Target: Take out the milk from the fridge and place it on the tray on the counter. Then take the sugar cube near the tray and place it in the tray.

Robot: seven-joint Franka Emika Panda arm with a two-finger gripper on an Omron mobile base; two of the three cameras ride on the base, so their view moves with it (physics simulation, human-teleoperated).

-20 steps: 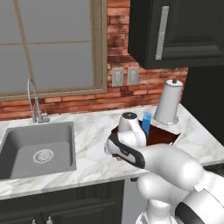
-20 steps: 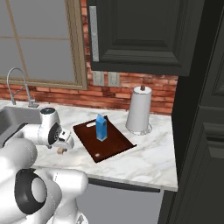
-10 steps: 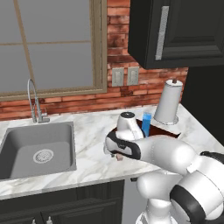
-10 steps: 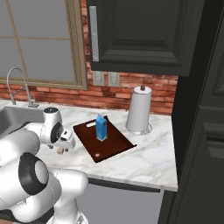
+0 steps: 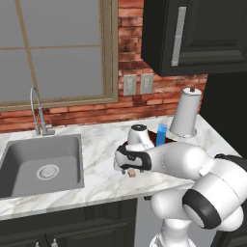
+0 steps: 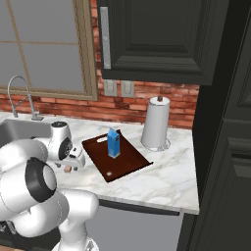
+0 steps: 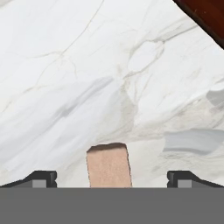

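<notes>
The blue milk carton [image 6: 113, 143] stands upright on the dark reddish-brown tray [image 6: 128, 164] on the marble counter [image 6: 166, 181]. In the left base view the milk [image 5: 161, 135] rises behind my arm, which hides most of the tray [image 5: 150, 138]. The small tan sugar cube [image 6: 67, 169] lies on the counter left of the tray. My gripper [image 6: 73, 163] hangs low just over it, open. In the hand view the sugar cube [image 7: 108, 165] sits between the two fingertips [image 7: 43, 178], apart from both, with the tray's corner [image 7: 205, 13] at the top right. The fridge is out of view.
A white paper towel roll [image 6: 156, 125] stands behind the tray by the brick wall. The grey sink [image 5: 41, 164] and its faucet [image 5: 36, 111] lie to the left. A tall dark cabinet [image 6: 225, 147] closes the counter's right end.
My hand has sunk slightly toward the sugar cube while the elbow swung round. The jaws stayed open; the milk and the tray have not moved.
</notes>
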